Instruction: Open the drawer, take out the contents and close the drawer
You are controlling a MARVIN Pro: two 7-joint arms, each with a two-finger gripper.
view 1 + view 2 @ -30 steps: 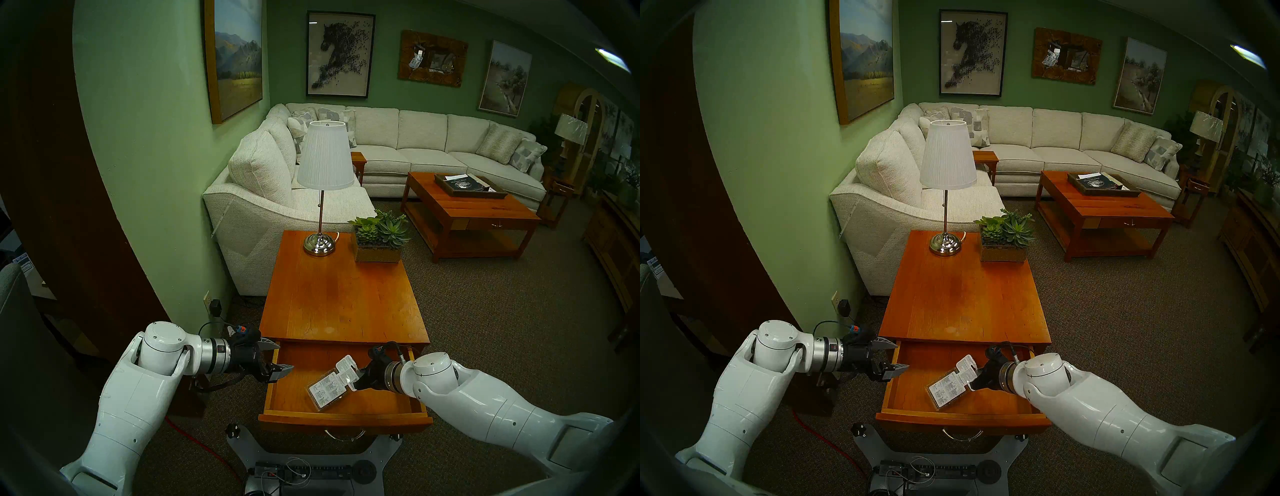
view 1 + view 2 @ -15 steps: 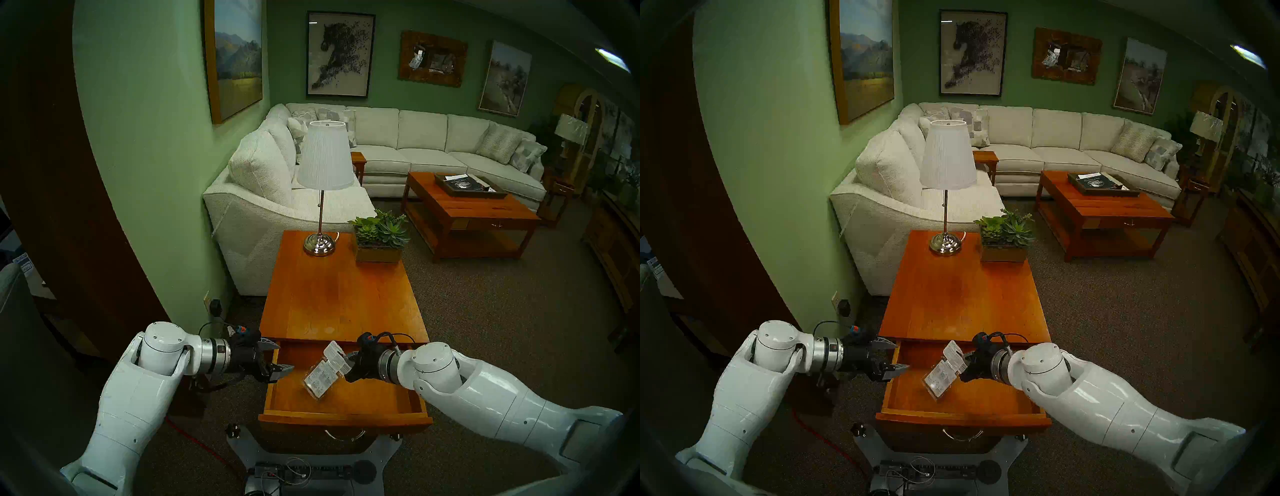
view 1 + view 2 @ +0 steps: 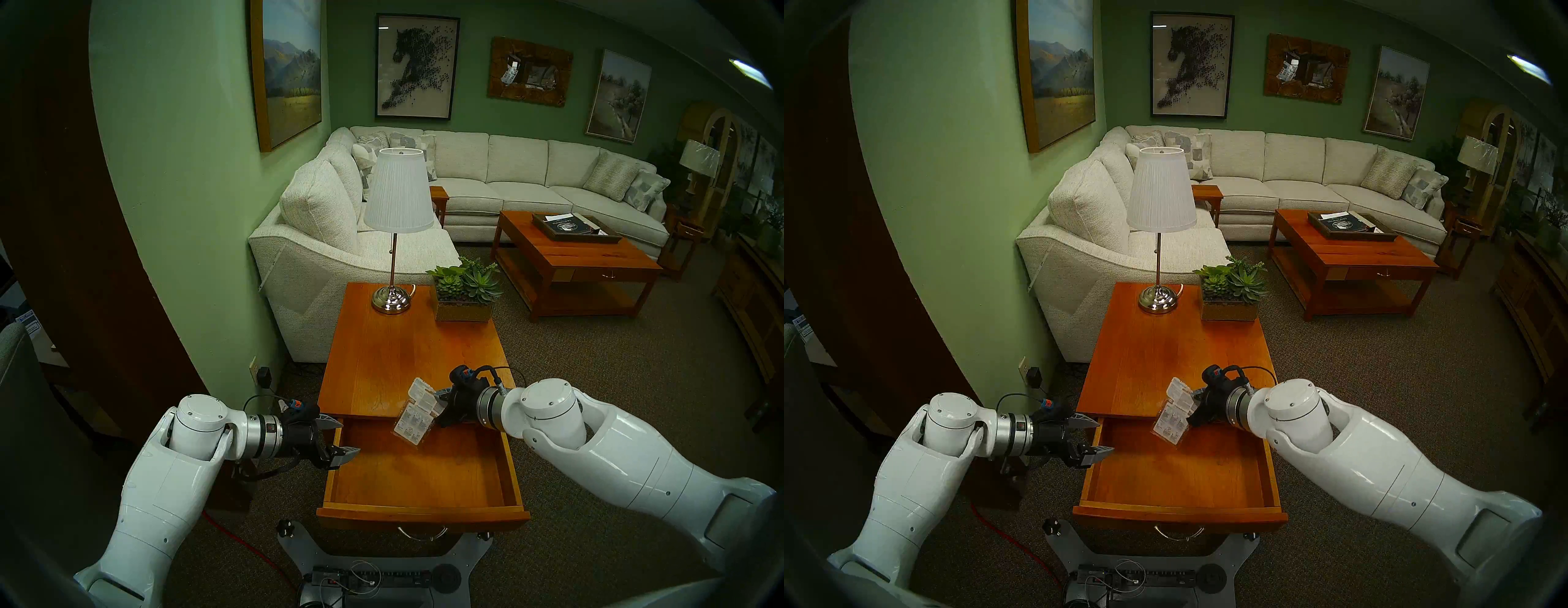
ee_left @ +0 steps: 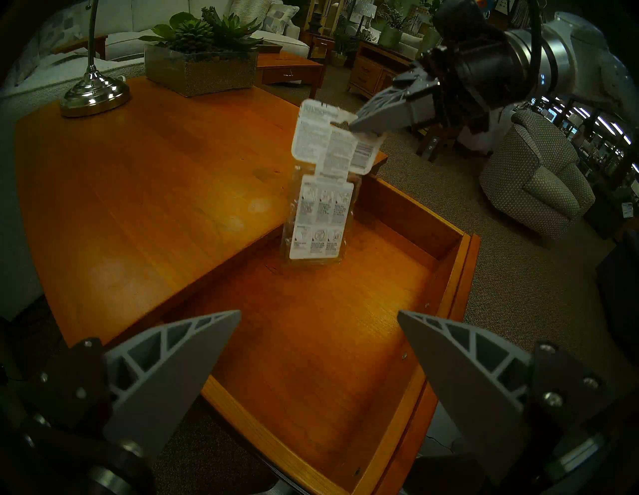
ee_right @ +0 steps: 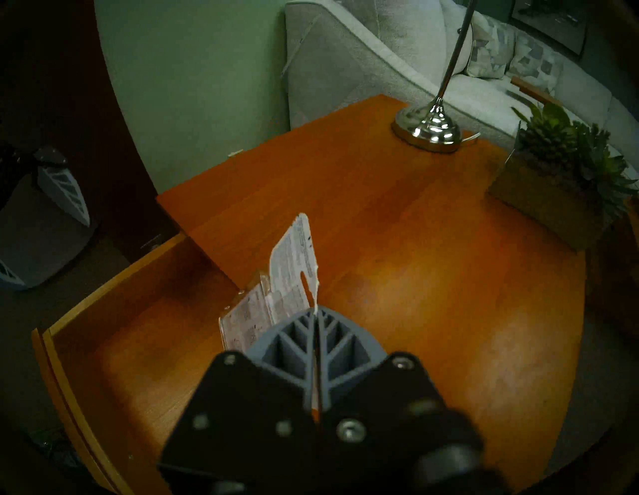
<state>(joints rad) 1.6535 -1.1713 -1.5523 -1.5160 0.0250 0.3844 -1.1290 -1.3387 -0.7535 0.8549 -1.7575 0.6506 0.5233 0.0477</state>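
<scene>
Hanging from my right gripper (image 3: 439, 398), the blister pack (image 3: 413, 418) dangles in the air by its white hang-tab end, clear of the wood, over the far edge of the open drawer (image 3: 424, 505) where the table top (image 3: 407, 352) begins. My right fingers (image 5: 304, 332) are pressed together flat on the card, which sticks out edge-on between them in the right wrist view. The pack's printed backing faces toward the left, and its clear plastic lower end points down at the drawer floor, which lies bare beneath it. The drawer stands pulled well out toward me, its curved silver handle (image 3: 422, 533) at the near front.

My left gripper (image 3: 341, 437) hovers at the drawer's far left corner, just beside the side wall, fingers (image 4: 166, 373) spread wide apart with nothing between them.

On the far end of the table top stand a lamp (image 3: 396, 229) on the left and a succulent planter (image 3: 464, 293) on the right, both well apart from the pack.
</scene>
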